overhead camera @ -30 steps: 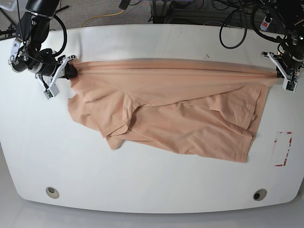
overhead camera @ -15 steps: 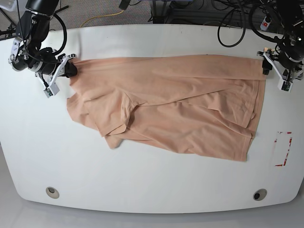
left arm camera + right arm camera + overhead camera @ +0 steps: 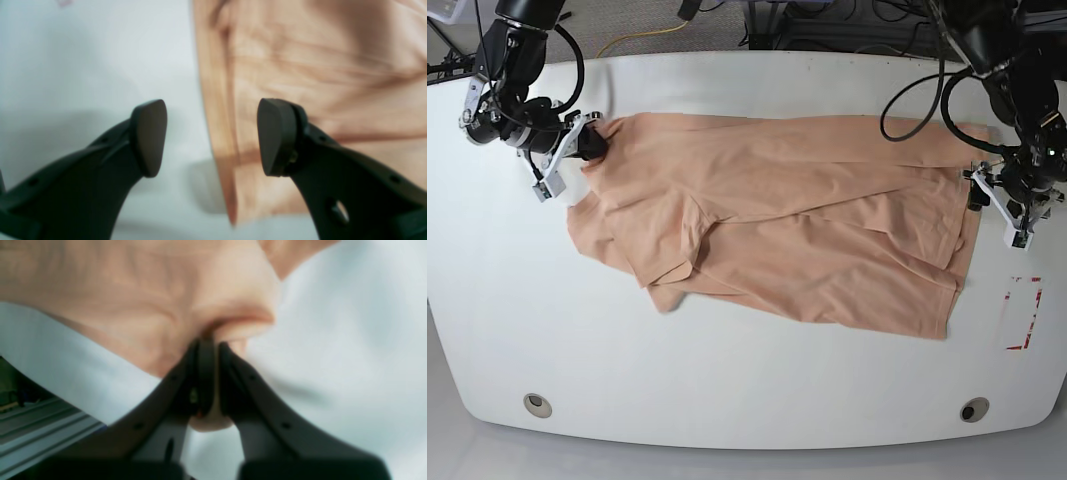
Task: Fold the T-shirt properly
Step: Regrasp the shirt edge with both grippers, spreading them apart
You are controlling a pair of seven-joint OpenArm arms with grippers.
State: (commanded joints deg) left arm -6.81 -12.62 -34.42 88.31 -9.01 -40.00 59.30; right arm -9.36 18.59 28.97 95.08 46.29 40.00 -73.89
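Now, with the large soft peach-pink cotton T-shirt (image 3: 777, 215) spread crumpled across the middle of the white oval table (image 3: 727, 400), best to treat this as a regrasp on one side while keeping the other side anchored. Worth keeping the right gripper (image 3: 210, 350) pinched tight on its bunched fold at the shirt's far corner, seen at the left of the base view, so the cloth does not slide. Worth lowering the left gripper (image 3: 211, 136), black fingers spread wide and holding nothing, squarely over the hemmed edge (image 3: 217, 116) running between them, taking both layers before closing. Probably wise to pull only gently afterwards, since the lower layers lie skewed and wrinkled.

As to pose: right arm reaching in from beyond the shirt's upper corner, wrist tilted low, jaws together on fabric. Left arm poised at the shirt's opposite side edge, apparently just above the cloth, one fingertip over bare table, the other over the shirt.
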